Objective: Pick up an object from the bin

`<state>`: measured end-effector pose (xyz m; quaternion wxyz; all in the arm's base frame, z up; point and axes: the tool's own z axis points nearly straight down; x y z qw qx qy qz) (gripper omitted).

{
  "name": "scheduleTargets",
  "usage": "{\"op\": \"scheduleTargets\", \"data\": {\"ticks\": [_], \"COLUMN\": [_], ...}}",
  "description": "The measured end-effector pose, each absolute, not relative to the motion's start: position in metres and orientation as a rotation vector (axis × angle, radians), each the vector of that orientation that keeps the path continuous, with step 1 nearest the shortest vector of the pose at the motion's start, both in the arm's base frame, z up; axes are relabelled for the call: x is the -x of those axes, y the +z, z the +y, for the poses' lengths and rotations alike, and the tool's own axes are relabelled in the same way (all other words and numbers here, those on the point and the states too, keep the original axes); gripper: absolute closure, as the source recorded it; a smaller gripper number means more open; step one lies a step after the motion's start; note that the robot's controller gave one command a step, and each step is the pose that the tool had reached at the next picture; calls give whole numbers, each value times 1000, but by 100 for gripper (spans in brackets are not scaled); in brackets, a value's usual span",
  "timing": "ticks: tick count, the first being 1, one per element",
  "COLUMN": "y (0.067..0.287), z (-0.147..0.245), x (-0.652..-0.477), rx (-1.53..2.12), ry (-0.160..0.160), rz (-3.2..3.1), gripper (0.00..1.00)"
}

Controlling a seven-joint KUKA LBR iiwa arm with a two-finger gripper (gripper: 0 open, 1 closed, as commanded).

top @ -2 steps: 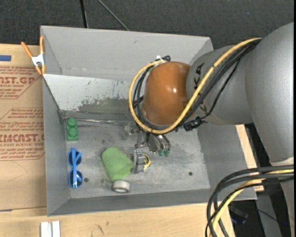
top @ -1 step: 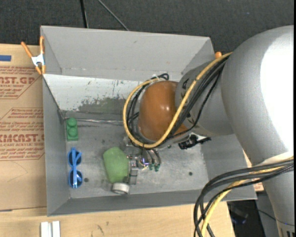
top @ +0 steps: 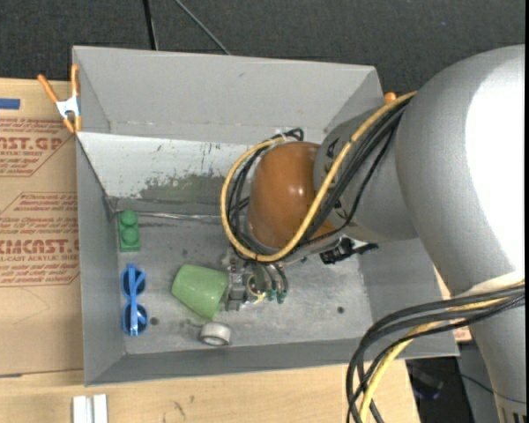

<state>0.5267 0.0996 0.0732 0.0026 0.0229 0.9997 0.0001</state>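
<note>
My gripper (top: 249,291) is low in the bin, just below the orange dome, right beside the open end of a light green cup (top: 198,289) lying on its side. Whether the cup's rim sits between the fingers is hidden. A small silver-white ring-shaped cap (top: 215,333) lies just in front of the cup, near the bin's front wall.
A blue pair of toy glasses (top: 134,300) lies by the left wall, and a green block with studs (top: 128,231) sits behind it at the back left. The arm with its cables covers the bin's right half.
</note>
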Motion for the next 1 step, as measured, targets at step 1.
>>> {"op": "scheduleTargets", "data": {"ticks": [1], "y": [243], "z": [110], "x": [-553], "rx": [-116], "ry": [5], "rz": [3129], "gripper": [100]}}
